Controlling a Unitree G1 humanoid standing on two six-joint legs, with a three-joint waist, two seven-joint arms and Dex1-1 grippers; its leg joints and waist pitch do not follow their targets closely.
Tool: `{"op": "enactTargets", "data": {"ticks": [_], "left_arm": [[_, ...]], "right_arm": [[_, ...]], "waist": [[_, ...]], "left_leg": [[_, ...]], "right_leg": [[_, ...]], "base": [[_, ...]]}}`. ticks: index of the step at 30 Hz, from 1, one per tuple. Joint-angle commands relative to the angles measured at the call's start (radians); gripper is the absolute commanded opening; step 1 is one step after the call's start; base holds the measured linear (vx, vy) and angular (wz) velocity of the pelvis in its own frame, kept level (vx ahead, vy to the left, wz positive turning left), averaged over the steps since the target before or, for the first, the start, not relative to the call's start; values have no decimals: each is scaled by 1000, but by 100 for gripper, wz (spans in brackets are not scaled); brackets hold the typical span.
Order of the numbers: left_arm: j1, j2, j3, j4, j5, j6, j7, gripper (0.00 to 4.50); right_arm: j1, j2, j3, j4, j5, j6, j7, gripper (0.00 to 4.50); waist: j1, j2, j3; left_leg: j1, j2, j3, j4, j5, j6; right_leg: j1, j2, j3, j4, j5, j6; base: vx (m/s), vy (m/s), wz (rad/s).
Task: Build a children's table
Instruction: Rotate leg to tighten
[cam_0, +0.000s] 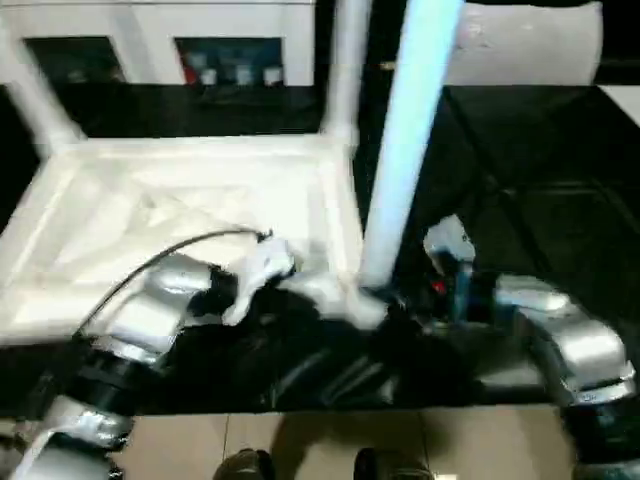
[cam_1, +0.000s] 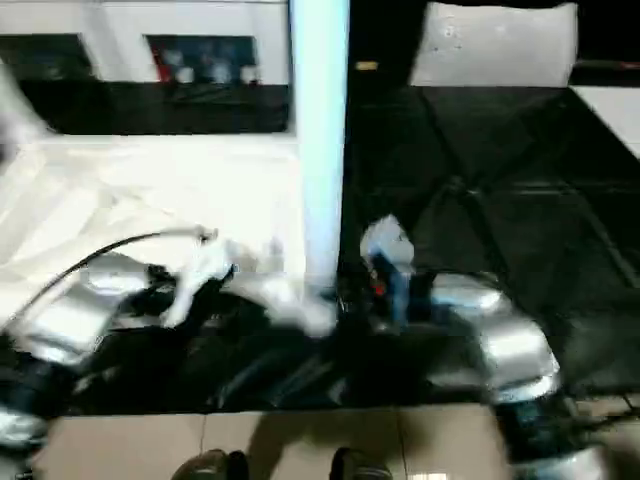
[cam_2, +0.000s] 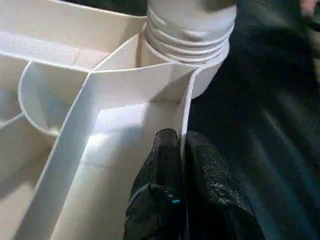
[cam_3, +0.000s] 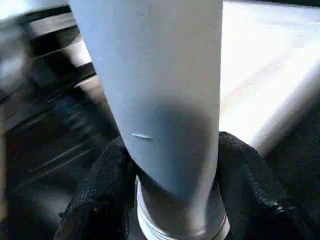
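We found the children's table (cam_0: 190, 215) upside down on the black table (cam_0: 530, 170), ribbed underside up, with legs already standing at its far corners. Both silver forearms reached inward and met at the near right corner of the top. The left hand (cam_2: 182, 150) came in low from the left, its two black fingers (cam_2: 160, 170) pressed together on the thin rim wall just beside the corner socket (cam_2: 185, 65). The right hand (cam_3: 170, 190) came from the right, its fingers either side of the base of an upright leg (cam_0: 405, 150) and clamped on it.

The left wrist view gave what the head views did not: the leg's threaded end (cam_2: 187, 35) sat in the socket with several thread rings above the socket mouth (not fully seated), and the rim wall ran between the fingertips. The right wrist view showed both finger pads touching the leg just above its threads. The head views alone gave the setting: a white cabinet (cam_0: 150, 40) with glass-fronted compartments beyond the table.
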Motion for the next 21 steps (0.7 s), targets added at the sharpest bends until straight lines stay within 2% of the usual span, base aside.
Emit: {"op": "enactTargets", "data": {"ticks": [1, 2, 3, 4, 5, 6, 7, 8, 9, 11, 12, 13, 14, 16, 17, 18, 20, 21], "left_arm": [[-50, -120, -15, -32, -24, 37, 145, 0], [-54, -132, -15, -29, -19, 44, 161, 0], [-76, -184, -5, 5, -2, 67, 241, 0], [-103, -238, 16, 54, 21, 74, 347, 0], [-110, -250, 21, 65, 25, 76, 369, 0], [-116, -263, 27, 72, 31, 86, 391, 0], [-122, -269, 27, 79, 40, 80, 407, 0], [-130, -279, 27, 88, 56, 75, 433, 0], [-137, -282, 15, 96, 76, 61, 439, 0], [-141, -276, -3, 102, 96, 45, 430, 0], [-137, -260, -18, 101, 110, 36, 415, 0], [-134, -252, -25, 99, 117, 34, 410, 0], [-127, -238, -33, 94, 121, 29, 395, 0], [-115, -218, -34, 86, 113, 21, 369, 0], [-107, -201, -36, 81, 109, 13, 349, 0], [-100, -191, -38, 77, 108, 7, 338, 0], [-90, -166, -40, 76, 106, -18, 307, 0], [-85, -153, -41, 76, 103, -31, 290, 0]], "right_arm": [[11, 119, 147, -24, 14, 76, -59, 200], [10, 137, 147, -23, 7, 85, -85, 200], [-10, 218, 136, 20, -29, 88, -202, 199], [-42, 297, 126, 91, -74, 57, -325, 199], [-53, 317, 118, 114, -85, 49, -362, 199], [-61, 341, 107, 129, -96, 49, -405, 199], [-70, 360, 96, 145, -98, 45, -431, 199], [-82, 391, 79, 166, -102, 41, -471, 199], [-93, 419, 62, 187, -115, 31, -519, 199], [-97, 442, 41, 198, -117, 17, -539, 199], [-93, 435, 38, 188, -122, -5, -526, 199], [-91, 433, 39, 181, -137, -16, -526, 255], [-83, 424, 36, 167, -149, -30, -522, 255], [-70, 397, 30, 149, -145, -60, -495, 271], [-59, 374, 24, 132, -138, -78, -472, 278], [-51, 359, 20, 122, -135, -92, -461, 304], [-33, 325, 4, 95, -120, -115, -420, 304], [-23, 304, -5, 79, -110, -119, -396, 324]], "waist": [[4, -6, -38], [-2, -6, -35], [-4, 0, -31], [-13, -2, -29], [-15, -2, -28], [-18, -6, -27], [-18, -5, -27], [-17, -2, -29], [-20, 2, -32], [-17, 3, -34], [-17, 5, -36], [-15, 6, -37], [-14, 9, -39], [-10, 7, -44], [-9, 7, -44], [-6, 6, -46], [-3, 5, -49], [-3, 3, -50]], "left_leg": [[11, 70, -38, -91, -285, 0], [15, 66, -40, -89, -315, -3], [18, 64, -40, -88, -324, -2], [20, 62, -39, -88, -336, -5], [22, 59, -40, -87, -346, -13], [25, 55, -46, -88, -366, -14], [25, 55, -46, -88, -364, -12], [25, 58, -45, -91, -343, -2], [17, 62, -42, -101, -299, 8], [16, 65, -41, -103, -279, 15], [16, 67, -38, -103, -266, 19], [14, 69, -36, -102, -249, 23], [14, 69, -35, -101, -236, 25], [14, 67, -29, -96, -191, 44], [12, 67, -28, -95, -181, 50], [10, 67, -27, -93, -151, 64], [9, 67, -26, -90, -112, 86], [7, 68, -24, -88, -88, 104]], "right_leg": [[33, -99, 60, -91, -480, -173], [29, -101, 60, -100, -527, -158], [24, -102, 62, -106, -557, -143], [16, -98, 61, -112, -584, -131], [14, -99, 58, -114, -608, -125], [17, -100, 54, -121, -656, -101], [18, -101, 54, -122, -660, -93], [17, -102, 58, -123, -627, -91], [25, -96, 58, -117, -524, -105], [26, -95, 61, -112, -455, -117], [30, -94, 62, -105, -393, -136], [33, -95, 64, -100, -338, -153], [35, -95, 65, -96, -306, -165], [41, -97, 65, -89, -218, -198], [43, -98, 66, -88, -203, -203], [49, -99, 65, -83, -167, -212], [53, -98, 63, -77, -116, -229], [55, -98, 63, -74, -81, -244]], "base": [[0, 0, 0], [0, 0, 0], [0, 0, 0], [0, 0, 0], [0, 0, 0], [0, 0, 0], [0, 0, 0], [0, 0, 0], [0, 0, 0], [0, 0, 0], [0, 0, 0], [0, 0, 0], [0, 0, 0], [0, 0, 0], [0, 0, 0], [0, 0, 0], [0, 0, 0], [0, 0, 0]]}}
